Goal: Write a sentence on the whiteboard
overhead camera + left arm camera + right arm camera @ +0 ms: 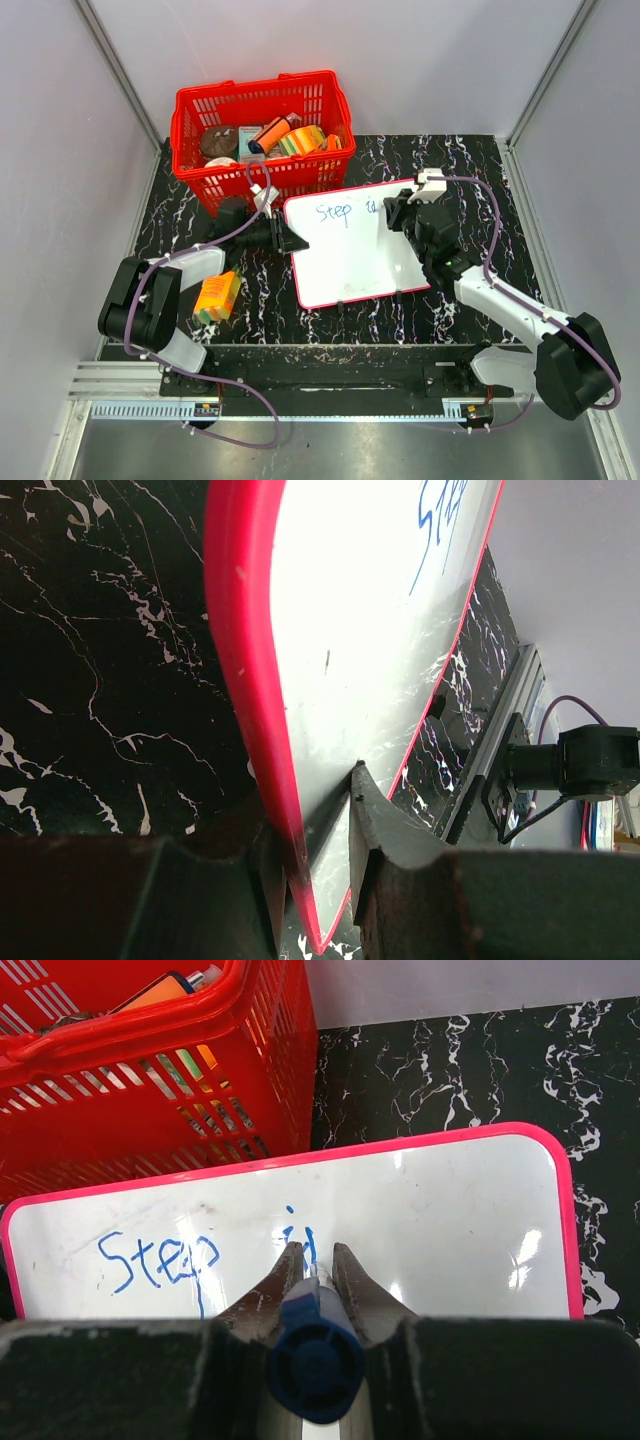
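Black marble table: left gripper pinches the whiteboard, right gripper grips a marker (red basket just behind).

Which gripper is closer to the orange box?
Left. The left gripper grips the whiteboard at its left edge, near the orange box; the right gripper holds a marker farther right.

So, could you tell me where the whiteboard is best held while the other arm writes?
Take the whiteboard by its left edge, coming from the left, as the left pincer does: the board is thin, so jaws close over the red frame, clear of the writing and the right pincer's marker.
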You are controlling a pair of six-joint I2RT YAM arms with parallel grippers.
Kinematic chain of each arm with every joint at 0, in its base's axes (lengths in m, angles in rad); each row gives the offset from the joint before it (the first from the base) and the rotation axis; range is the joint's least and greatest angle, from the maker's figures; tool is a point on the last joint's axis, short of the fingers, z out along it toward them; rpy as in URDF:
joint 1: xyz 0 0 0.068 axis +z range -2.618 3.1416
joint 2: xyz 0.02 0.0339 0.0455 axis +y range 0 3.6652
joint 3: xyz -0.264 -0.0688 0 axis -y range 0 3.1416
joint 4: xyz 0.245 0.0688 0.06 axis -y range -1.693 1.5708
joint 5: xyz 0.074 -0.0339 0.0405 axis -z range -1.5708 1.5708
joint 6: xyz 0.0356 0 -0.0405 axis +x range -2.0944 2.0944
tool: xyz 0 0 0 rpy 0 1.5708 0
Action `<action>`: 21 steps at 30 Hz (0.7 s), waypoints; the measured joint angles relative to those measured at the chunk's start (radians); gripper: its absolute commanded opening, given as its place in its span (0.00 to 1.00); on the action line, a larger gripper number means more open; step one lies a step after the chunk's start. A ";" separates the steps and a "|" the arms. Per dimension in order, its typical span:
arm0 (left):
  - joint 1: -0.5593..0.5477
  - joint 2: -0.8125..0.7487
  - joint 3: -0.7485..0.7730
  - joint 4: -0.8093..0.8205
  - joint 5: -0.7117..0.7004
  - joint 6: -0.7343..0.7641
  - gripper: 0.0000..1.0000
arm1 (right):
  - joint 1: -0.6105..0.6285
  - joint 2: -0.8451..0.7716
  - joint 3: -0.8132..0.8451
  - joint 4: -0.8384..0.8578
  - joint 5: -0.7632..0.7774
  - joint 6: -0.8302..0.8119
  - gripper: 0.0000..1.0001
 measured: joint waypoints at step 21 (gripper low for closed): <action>0.000 0.000 0.000 0.000 0.000 0.000 0.00 | 0.000 -0.008 -0.014 0.000 -0.011 0.011 0.00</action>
